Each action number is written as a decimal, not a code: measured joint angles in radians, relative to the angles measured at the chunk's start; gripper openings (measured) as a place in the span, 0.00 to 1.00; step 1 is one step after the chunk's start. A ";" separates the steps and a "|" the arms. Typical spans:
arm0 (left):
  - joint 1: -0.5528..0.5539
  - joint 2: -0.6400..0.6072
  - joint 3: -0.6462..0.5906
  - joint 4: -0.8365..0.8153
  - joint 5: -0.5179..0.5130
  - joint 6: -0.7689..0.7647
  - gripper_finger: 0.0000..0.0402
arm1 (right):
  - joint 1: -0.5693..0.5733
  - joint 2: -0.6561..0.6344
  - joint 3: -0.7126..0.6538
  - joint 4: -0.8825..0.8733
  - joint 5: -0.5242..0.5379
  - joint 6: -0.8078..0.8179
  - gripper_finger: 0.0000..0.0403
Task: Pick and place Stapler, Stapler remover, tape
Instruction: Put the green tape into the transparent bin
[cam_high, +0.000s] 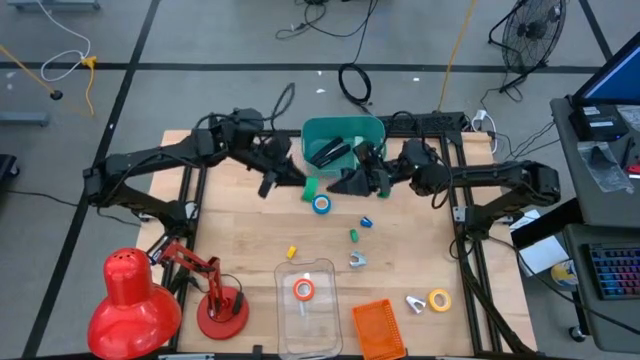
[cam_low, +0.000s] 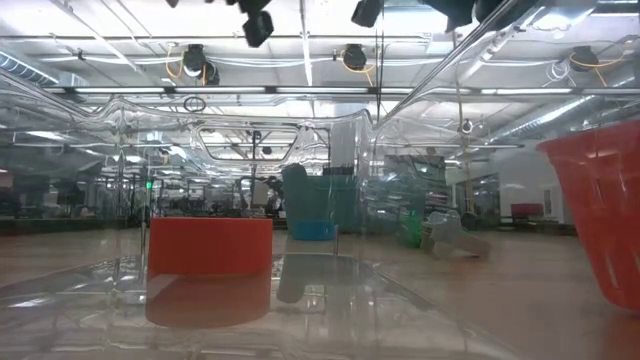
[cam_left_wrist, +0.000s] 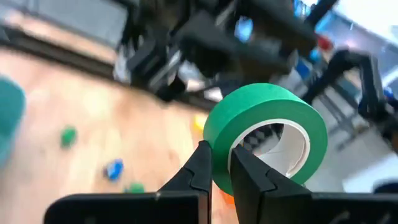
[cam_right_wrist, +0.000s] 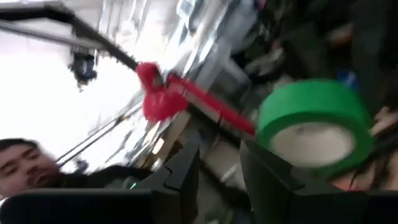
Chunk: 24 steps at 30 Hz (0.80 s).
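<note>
Green tape (cam_left_wrist: 264, 140) is pinched through its wall by my left gripper (cam_left_wrist: 221, 163); right gripper (cam_right_wrist: 217, 165) stands parted, empty. That thin grip could let it twist out.

A pale wooden table (cam_high: 240, 235) carries a teal bin (cam_high: 342, 140) at the back, a blue tape roll (cam_high: 321, 204), a yellow tape roll (cam_high: 439, 299), a clear tray (cam_high: 306, 300), an orange basket (cam_high: 378, 330), and a red desk lamp (cam_high: 135, 300).
</note>
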 joint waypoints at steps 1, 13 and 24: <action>-0.008 -0.005 0.000 -0.058 0.009 0.017 0.07 | 0.001 -0.006 0.000 -0.034 -0.023 0.007 0.28; -0.300 -0.001 0.000 -0.399 -0.305 0.064 0.07 | 0.007 -0.243 0.000 -0.958 0.051 -0.202 0.20; -0.595 0.202 0.000 -0.035 -0.556 -0.327 0.07 | 0.182 -0.481 0.000 -1.459 0.584 -0.317 0.11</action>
